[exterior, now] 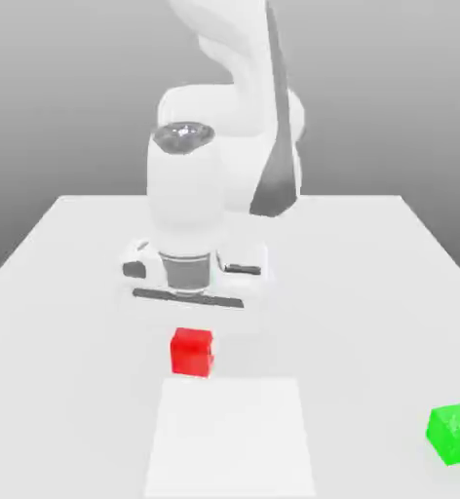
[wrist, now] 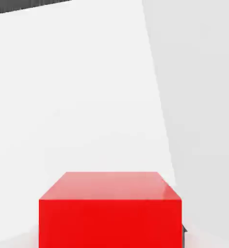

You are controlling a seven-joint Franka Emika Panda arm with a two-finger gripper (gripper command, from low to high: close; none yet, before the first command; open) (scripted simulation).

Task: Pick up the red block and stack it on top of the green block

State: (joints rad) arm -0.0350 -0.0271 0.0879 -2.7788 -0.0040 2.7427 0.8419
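Observation:
The red block point(exterior: 192, 353) hangs just under my hand, above the white table point(exterior: 370, 263). My gripper point(exterior: 191, 329) points straight down over it and is shut on the red block. In the hand view the red block point(wrist: 110, 213) looms large and close. The green block point(exterior: 455, 434) rests on the table at the exterior view's far right, nearer the front edge and well apart from the red one.
A paler square patch point(exterior: 229, 439) marks the table surface just in front of the red block. The arm's white base and links point(exterior: 234, 107) rise behind the hand.

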